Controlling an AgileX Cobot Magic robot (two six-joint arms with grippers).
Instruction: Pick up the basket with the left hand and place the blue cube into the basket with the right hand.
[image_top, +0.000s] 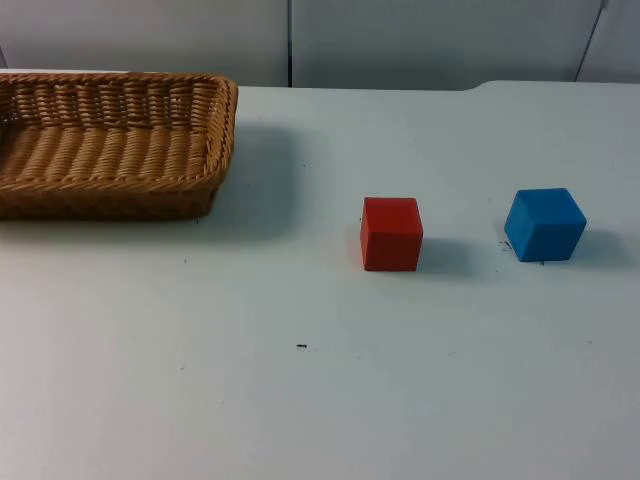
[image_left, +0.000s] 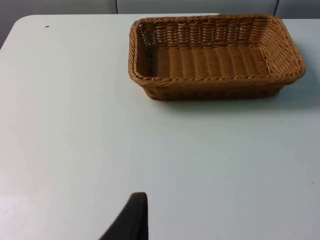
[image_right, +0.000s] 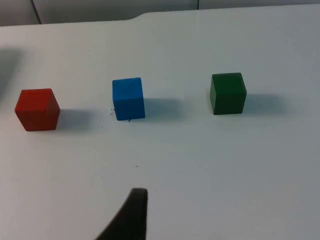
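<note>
An empty woven wicker basket (image_top: 110, 140) stands on the white table at the far left, near the back wall. The left wrist view shows the basket (image_left: 215, 55) some way ahead of my left gripper (image_left: 134, 217), which hangs over bare table and is well apart from it. The blue cube (image_top: 545, 224) rests on the table at the right. In the right wrist view the blue cube (image_right: 128, 98) lies ahead of my right gripper (image_right: 134, 215), with a clear gap between them. Neither gripper holds anything that I can see.
A red cube (image_top: 391, 233) sits left of the blue one, about mid-table; the right wrist view shows this red cube (image_right: 37, 109) too. A green cube (image_right: 228, 93) stands on the blue cube's other side. The grey partition wall (image_top: 420, 40) closes the table's back.
</note>
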